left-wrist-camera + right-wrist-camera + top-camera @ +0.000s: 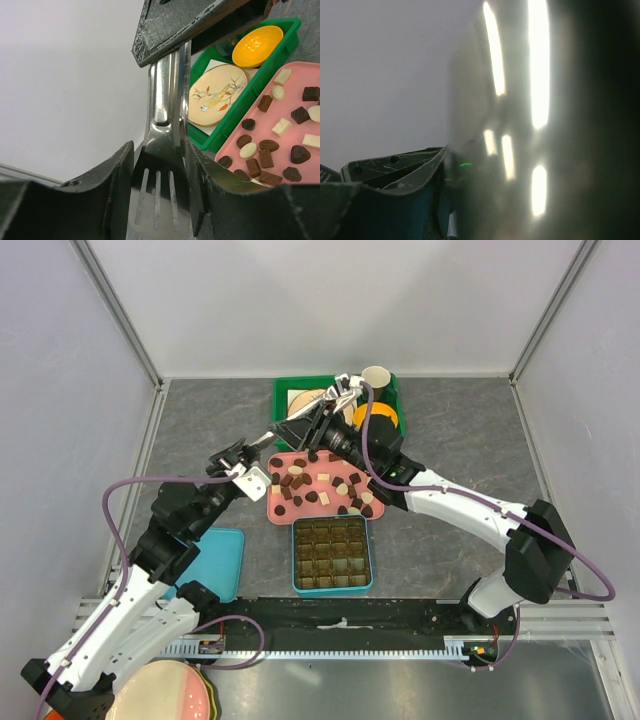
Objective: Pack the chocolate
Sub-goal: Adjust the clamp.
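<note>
— What are our left fingers (100, 200) doing?
— We are pinching the slotted end of the tongs with them; their other end is reaching the right fingers (200, 20), whose grip we cannot tell.
— Where is the chocolate (269, 145) sitting?
— On the tray (300, 70), just right of the left fingers.

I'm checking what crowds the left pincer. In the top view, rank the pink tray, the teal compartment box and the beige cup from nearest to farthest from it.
Measured from the left pincer:
1. pink tray, just to its right.
2. teal compartment box, to the right and toward the arm bases.
3. beige cup, far right at the back.
</note>
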### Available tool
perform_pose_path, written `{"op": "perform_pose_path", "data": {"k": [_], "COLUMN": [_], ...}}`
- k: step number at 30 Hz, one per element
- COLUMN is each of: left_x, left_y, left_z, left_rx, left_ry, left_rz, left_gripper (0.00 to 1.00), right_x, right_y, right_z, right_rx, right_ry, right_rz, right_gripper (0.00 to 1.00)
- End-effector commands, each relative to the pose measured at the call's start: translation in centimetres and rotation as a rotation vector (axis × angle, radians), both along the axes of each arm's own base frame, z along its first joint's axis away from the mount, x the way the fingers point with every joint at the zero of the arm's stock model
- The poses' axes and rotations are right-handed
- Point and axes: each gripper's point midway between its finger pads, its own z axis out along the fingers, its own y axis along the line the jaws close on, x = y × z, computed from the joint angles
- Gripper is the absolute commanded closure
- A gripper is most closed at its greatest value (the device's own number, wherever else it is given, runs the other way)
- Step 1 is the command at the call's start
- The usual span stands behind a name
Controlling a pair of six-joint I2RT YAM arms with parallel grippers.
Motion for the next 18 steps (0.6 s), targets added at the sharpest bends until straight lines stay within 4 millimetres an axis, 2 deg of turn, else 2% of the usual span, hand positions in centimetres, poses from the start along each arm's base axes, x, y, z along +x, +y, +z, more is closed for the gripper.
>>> {"op": "perform_pose_path", "data": {"k": [1, 6, 7, 8, 9, 10, 11, 12, 17, 18], "left_x": [-0.5, -0.8, -0.9, -0.9, -0.9, -1.0, -1.0, -1.1, -2.1, -2.4], "left_y": [-0.7, -0.9, -1.0, -1.0, -1.1, -1.2, -1.2, -1.3, -2.0, -2.0], "left_z": [0.4, 0.3, 0.3, 0.3, 0.2, 0.1, 0.0, -0.1, -0.5, 0.0], "left_rx": [-0.016, -0.013, -0.014, -0.016, -0.010, -0.008, -0.005, -0.002, 0.006, 0.000], "left_ry": [-0.014, -0.003, 0.000, 0.003, 0.012, 0.016, 0.021, 0.029, 0.092, 0.097], "left_rz": [-0.044, -0.066, -0.070, -0.074, -0.075, -0.083, -0.086, -0.090, -0.151, -0.160], "left_gripper": [0.99, 0.98, 0.90, 0.80, 0.67, 0.44, 0.32, 0.01, 0.01, 0.01], "right_x": [-1.6, -2.9, -3.1, -3.2, -3.5, -3.6, -3.6, -3.8, -3.7, -3.6], "right_y": [-0.9, -1.8, -2.0, -2.1, -2.4, -2.5, -2.7, -3.0, -4.1, -4.3], "right_z": [3.3, 4.5, 4.2, 4.2, 4.5, 4.2, 4.2, 4.4, 4.7, 4.7], "right_rx": [0.069, 0.100, 0.095, 0.093, 0.095, 0.088, 0.081, 0.080, 0.035, 0.018], "right_ry": [-0.075, -0.117, -0.120, -0.123, -0.131, -0.132, -0.143, -0.148, -0.194, -0.198], "right_rz": [0.016, 0.035, 0.037, 0.036, 0.035, 0.035, 0.027, 0.022, -0.030, -0.037], "right_gripper": [0.62, 0.77, 0.81, 0.83, 0.85, 0.86, 0.86, 0.87, 0.87, 0.87]}}
